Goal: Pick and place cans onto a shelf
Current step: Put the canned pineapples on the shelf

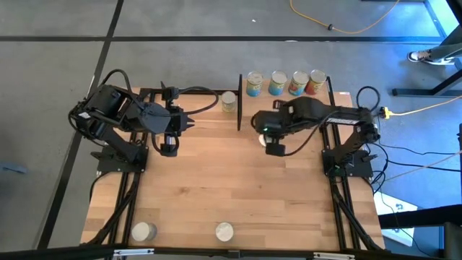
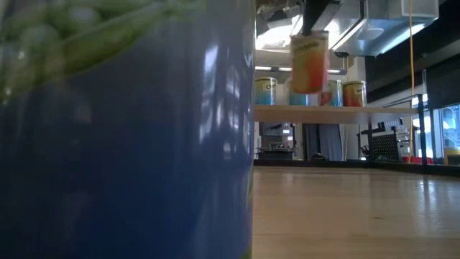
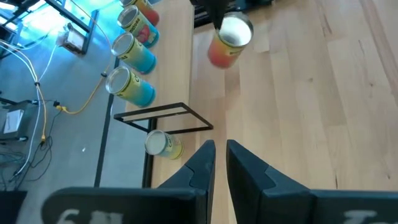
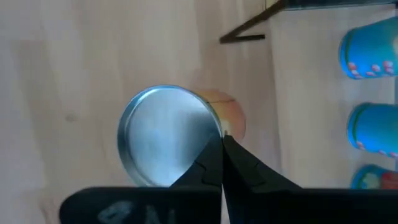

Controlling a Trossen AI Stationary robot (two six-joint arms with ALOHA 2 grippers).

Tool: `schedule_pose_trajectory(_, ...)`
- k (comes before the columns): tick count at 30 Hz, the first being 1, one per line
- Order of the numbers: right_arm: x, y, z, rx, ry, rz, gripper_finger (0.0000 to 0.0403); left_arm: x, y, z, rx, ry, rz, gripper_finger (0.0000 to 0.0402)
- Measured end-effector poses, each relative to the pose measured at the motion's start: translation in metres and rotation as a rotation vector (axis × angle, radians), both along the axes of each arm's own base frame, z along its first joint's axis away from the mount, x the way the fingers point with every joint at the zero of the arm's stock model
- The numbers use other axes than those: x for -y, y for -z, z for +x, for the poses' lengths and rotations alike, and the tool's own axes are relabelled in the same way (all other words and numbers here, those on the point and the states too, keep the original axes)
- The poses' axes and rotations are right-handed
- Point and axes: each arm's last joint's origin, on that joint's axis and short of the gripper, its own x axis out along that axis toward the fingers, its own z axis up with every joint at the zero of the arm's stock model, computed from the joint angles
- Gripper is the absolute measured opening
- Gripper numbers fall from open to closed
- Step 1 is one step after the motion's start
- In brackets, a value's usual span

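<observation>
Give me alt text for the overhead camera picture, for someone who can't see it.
The right pincer holds a can beside the shelf, where four cans stand in a row. The left pincer waits empty over the table; one can stands at the far edge, two more at the near edge.

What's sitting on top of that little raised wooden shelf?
Four cans stand in a row on the shelf, labels mostly blue and yellow, one reddish. In the low view the orange can hanging from the right gripper partly covers one of them.
</observation>
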Motion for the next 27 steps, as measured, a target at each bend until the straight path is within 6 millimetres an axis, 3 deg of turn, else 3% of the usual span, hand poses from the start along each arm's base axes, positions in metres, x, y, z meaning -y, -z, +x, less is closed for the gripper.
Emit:
schedule_pose_trajectory(6, 0.001, -0.028, -0.026, 0.105, 0.023, 0.006, 0.0, 0.0, 0.0, 0.0, -0.001, 0.001, 0.001, 0.0034)
schedule_pose_trajectory(18, 0.013, -0.078, -0.101, 0.363, 0.175, -0.049, 0.0, 0.0, 0.0, 0.0, -0.001, 0.001, 0.001, 0.0034)
schedule_pose_trajectory(23, 0.023, -0.085, -0.12, 0.418, 0.27, -0.079, 0.0, 0.0, 0.0, 0.0, -0.001, 0.001, 0.001, 0.0034)
schedule_pose_trajectory(27, 0.033, -0.076, -0.126, 0.386, 0.33, -0.091, 0.0, 0.0, 0.0, 0.0, 0.0, 0.001, 0.0, 0.0034)
